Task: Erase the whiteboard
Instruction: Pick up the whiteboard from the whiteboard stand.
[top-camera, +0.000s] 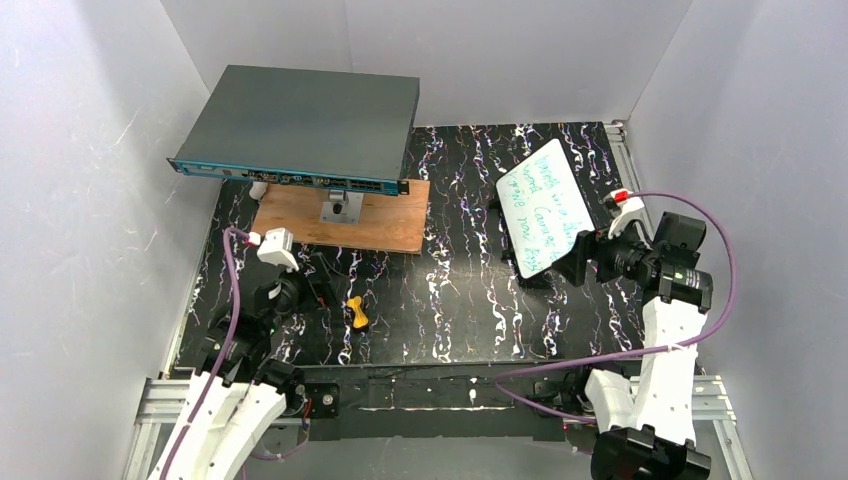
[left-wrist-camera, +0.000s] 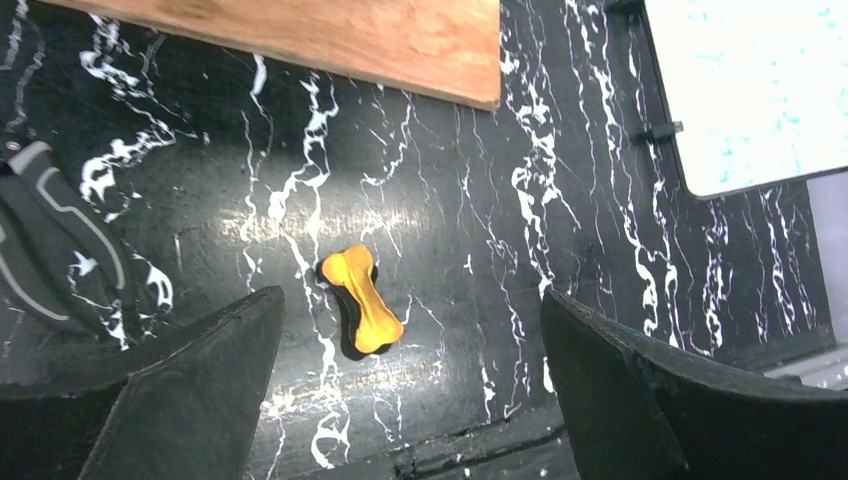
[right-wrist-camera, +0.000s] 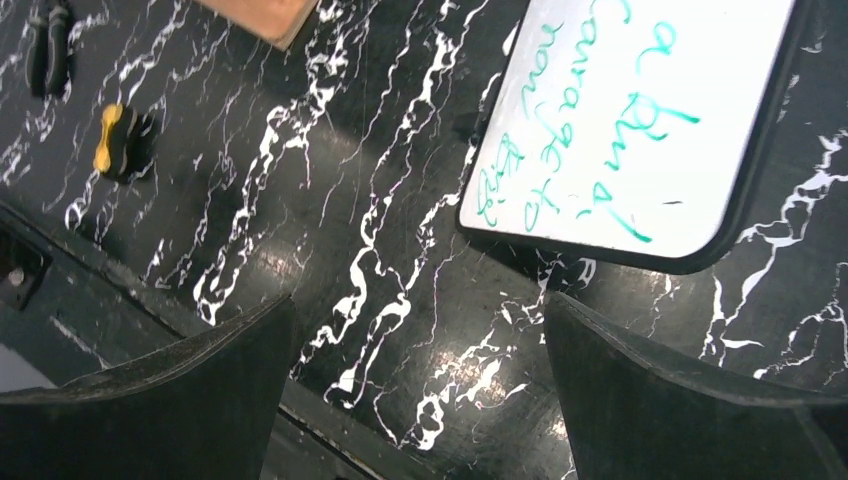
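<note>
We see both pairs of fingers released, holding nothing. The left fingers (left-wrist-camera: 412, 335) hover over the yellow eraser (left-wrist-camera: 360, 300) on the worktop (left-wrist-camera: 450, 200), likely lining up a pick. The whiteboard (right-wrist-camera: 640, 110) stands just ahead of the right fingers (right-wrist-camera: 420, 300), propped so its green writing tilts up for wiping; its long axis runs away from them.

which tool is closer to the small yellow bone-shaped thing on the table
Left. The left tool is open with the yellow bone-shaped thing lying just ahead of it. The right tool is far off, open by the whiteboard.
</note>
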